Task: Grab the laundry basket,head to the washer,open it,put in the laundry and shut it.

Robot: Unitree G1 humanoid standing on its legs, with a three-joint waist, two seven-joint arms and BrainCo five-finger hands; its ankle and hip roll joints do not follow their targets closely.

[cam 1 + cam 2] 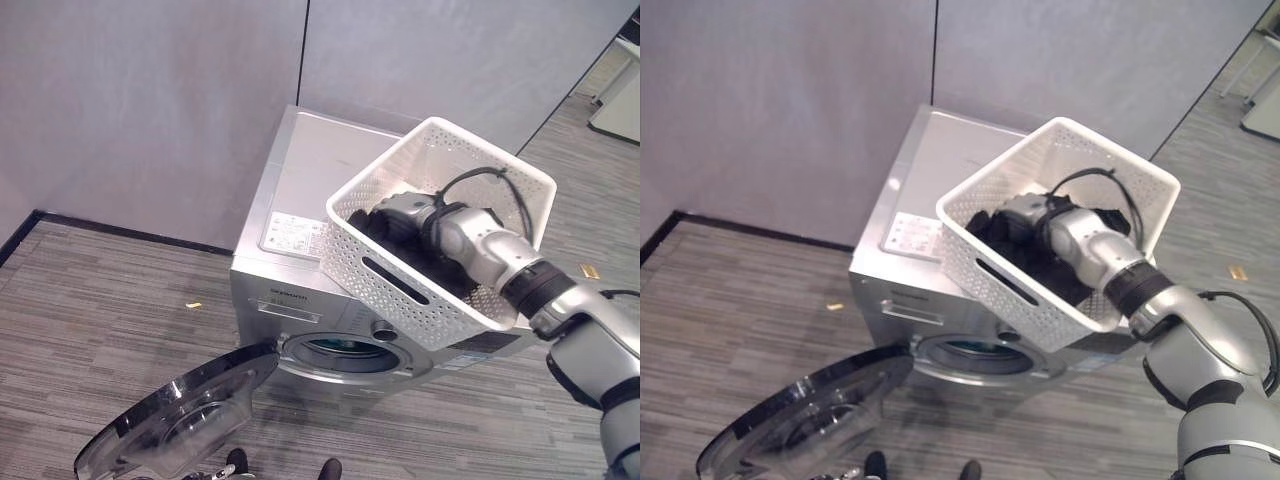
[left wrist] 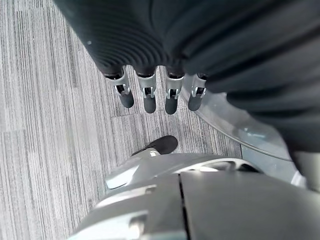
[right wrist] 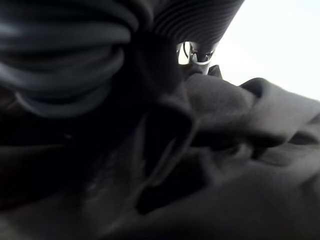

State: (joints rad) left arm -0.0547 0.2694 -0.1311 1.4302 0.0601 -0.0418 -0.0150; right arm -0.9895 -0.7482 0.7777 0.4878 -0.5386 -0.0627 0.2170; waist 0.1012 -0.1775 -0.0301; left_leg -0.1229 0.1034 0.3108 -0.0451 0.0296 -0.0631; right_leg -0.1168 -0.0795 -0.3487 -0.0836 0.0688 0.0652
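A white perforated laundry basket [image 1: 400, 290] rests tilted on the front right of the silver washer's top [image 1: 300, 190]. Dark laundry [image 1: 385, 235] lies inside it. My right hand [image 1: 405, 212] reaches into the basket and is buried in the dark cloth [image 3: 240, 150]. The washer's round door [image 1: 180, 410] hangs swung open low on the left, leaving the drum opening [image 1: 345, 350] uncovered below the basket. My left hand [image 2: 150, 97] hangs over the carpet beside the glass door [image 2: 240, 125], fingers straight and holding nothing.
Grey partition walls [image 1: 150, 100] stand right behind the washer. Striped grey carpet [image 1: 100, 330] spreads to the left and front. A small yellow scrap [image 1: 193, 305] lies on the floor left of the washer, another [image 1: 590, 270] to the right.
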